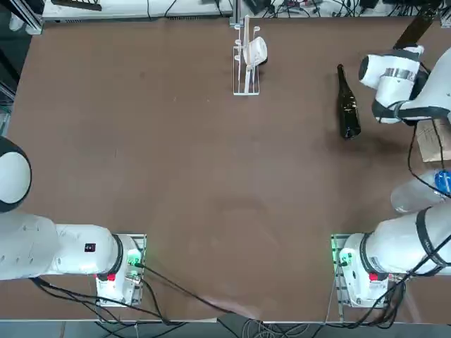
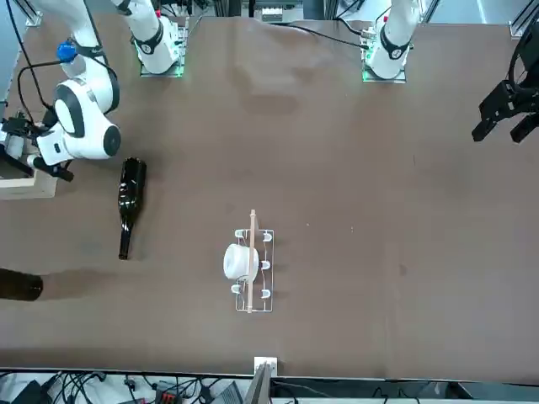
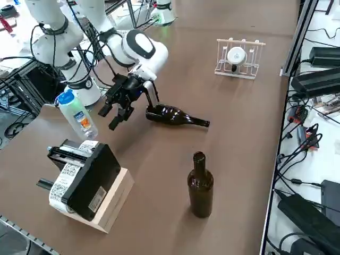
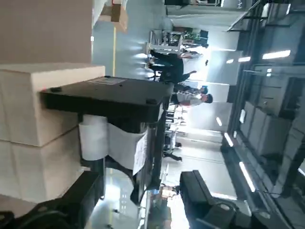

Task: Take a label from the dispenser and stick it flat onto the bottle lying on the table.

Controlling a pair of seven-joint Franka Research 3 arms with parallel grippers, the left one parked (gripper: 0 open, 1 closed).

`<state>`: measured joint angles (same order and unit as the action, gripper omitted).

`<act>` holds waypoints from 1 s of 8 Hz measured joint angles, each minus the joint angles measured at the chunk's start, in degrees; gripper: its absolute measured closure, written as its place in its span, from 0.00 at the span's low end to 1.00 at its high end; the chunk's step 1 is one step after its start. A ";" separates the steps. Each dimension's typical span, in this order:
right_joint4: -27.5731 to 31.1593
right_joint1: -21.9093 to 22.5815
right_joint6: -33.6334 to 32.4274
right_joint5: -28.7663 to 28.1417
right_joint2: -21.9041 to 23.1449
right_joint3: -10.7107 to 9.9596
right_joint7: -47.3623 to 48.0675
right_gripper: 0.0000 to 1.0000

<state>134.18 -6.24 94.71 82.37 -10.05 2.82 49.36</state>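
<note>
Right claw: one, open, nothing between its fingers, raised over the table and facing the black label dispenser. Label: white, printed, at the dispenser's front, ahead of the claw and apart from it. Bottle: dark glass, lay on the table to the claw's left, untouched, neck towards the far edge.

two dark bottles, one clear bottle, one rack, one printer
</note>
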 joint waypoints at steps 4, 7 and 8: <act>0.60 -2.36 -0.25 5.85 -4.02 -0.02 4.95 0.12; 0.60 -3.39 -1.05 7.05 -4.30 -0.02 4.97 0.34; 0.60 -3.70 -1.21 7.56 -4.35 -0.03 4.97 0.37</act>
<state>134.78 -9.94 93.49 89.93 -14.40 2.80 54.33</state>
